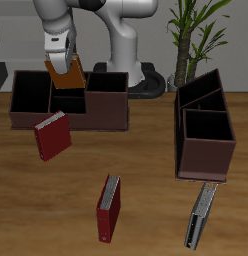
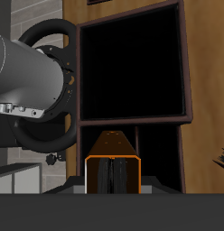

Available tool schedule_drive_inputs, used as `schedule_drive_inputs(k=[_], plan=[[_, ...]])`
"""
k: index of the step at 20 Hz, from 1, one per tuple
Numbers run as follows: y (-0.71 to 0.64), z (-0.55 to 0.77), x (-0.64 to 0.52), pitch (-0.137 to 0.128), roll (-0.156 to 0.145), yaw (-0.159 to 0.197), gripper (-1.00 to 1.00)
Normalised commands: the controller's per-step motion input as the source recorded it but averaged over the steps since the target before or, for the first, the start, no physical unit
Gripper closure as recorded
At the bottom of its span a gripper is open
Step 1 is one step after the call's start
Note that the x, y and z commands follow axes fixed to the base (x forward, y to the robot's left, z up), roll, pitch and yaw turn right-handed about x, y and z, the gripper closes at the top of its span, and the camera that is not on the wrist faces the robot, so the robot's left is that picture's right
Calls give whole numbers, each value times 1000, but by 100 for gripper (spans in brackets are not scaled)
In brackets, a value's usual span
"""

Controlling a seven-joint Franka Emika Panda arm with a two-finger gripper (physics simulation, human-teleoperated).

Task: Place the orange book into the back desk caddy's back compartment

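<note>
The orange book (image 1: pixel 66 77) hangs tilted in the air, with my gripper (image 1: pixel 63 66) shut on its upper end. It is just above the middle of the back desk caddy (image 1: pixel 106 112), the long dark brown box seen broadside. In the wrist view the orange book (image 2: pixel 114 144) sticks out between the fingers of the gripper (image 2: pixel 114 180), over the wooden wall of the back desk caddy (image 2: pixel 182 135). A large dark cell opens just beyond that wall. I cannot tell which cell lies right under the book.
Two dark red books lie in front of the caddy, one (image 1: pixel 53 135) close to it and one (image 1: pixel 109 207) near the table's front edge. A second brown caddy (image 1: pixel 206 150) stands end-on, with a silver-grey flat book (image 1: pixel 200 214) before it. The robot base (image 1: pixel 124 50) and a plant (image 1: pixel 196 35) stand at the back.
</note>
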Motion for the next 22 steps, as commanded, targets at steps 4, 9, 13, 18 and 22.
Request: schedule_drive_inputs(k=[4,9,13,18,22], plan=[[14,-181,18,39,-9,-4,100],[6,-191,-19,52,-10,-20,100],[-23,-179,25,50,-10,-12,100],[-29,-190,47,50,-25,-6,100],[-29,-74,25,23,-15,-9,100]])
